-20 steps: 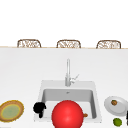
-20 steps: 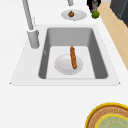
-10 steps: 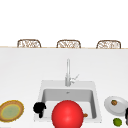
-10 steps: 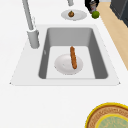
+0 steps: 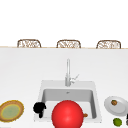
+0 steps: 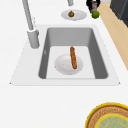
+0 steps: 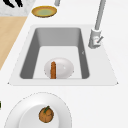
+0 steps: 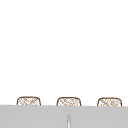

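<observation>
Front view only, not on the bench: red ball (image 5: 67, 114), large and round, in front of the sink's near rim in the front view, covering part of the basin.

Left robot hand (image 5: 39, 108): black, hanging off the bench's front edge, away from the sink; in the front view just left of the red ball, between it and the yellow plate. Fingers look curled downward with nothing in them. Whether it touches the ball cannot be told.

Yellow plate (image 5: 11, 111): round, brown rim, green-yellow centre, flat on the bench left of the sink, well apart from the basin.

Right robot hand (image 5: 127, 120): a dark sliver at the right edge of the front view, beside the lime; in the left side view a dark shape (image 6: 93, 4) at the far end of the bench, just behind the lime. Its grip cannot be told.

Lime (image 5: 117, 122): small, green, on the bench near the white plate.

White plate (image 5: 119, 107): right of the sink, carrying a small brown fruit (image 5: 114, 102) with a green stem.

Sink (image 6: 30, 72): grey basin. On its floor a white dish (image 6: 63, 67), and a sausage (image 6: 73, 57) lying across the dish, one end past the rim.

Tap (image 5: 68, 72): upright behind the basin, lever to the right.

Far side: three wicker chair backs (image 5: 68, 44) behind the bench.
</observation>
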Controlling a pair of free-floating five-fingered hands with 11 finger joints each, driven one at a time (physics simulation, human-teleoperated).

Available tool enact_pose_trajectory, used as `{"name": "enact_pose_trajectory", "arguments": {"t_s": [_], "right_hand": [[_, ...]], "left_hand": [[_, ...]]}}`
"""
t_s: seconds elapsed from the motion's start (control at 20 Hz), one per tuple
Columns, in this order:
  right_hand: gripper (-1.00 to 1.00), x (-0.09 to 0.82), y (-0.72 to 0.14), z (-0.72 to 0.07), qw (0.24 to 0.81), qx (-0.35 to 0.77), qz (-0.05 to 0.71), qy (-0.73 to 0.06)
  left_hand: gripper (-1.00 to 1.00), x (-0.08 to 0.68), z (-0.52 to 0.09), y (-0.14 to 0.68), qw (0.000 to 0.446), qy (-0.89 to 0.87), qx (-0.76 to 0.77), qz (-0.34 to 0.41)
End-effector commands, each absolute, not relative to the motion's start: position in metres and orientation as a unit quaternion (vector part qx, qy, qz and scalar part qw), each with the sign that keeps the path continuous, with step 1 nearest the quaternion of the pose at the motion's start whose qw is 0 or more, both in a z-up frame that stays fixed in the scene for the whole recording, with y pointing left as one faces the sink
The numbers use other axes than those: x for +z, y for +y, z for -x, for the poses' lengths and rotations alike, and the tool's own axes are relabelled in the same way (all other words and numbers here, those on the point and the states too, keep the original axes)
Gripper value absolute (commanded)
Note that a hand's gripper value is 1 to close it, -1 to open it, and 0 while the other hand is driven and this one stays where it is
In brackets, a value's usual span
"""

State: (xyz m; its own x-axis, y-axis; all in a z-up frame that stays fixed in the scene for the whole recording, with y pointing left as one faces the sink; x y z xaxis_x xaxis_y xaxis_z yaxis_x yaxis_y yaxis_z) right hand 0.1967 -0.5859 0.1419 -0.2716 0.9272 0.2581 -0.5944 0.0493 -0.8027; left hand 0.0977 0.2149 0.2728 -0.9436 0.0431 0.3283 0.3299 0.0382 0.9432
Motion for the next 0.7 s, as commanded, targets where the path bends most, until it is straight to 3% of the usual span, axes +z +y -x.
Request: {"name": "enact_pose_trajectory", "arguments": {"t_s": [0.0, 0.65], "right_hand": [[1.0, 0.143, -0.589, -0.18, 0.551, 0.639, 0.212, -0.493], [1.0, 0.139, -0.559, -0.201, 0.557, 0.678, 0.245, -0.412]], "left_hand": [[0.0, 0.273, -0.098, 0.215, 0.105, -0.713, -0.681, 0.131], [0.0, 0.273, -0.098, 0.215, 0.105, -0.713, -0.681, 0.131]]}}
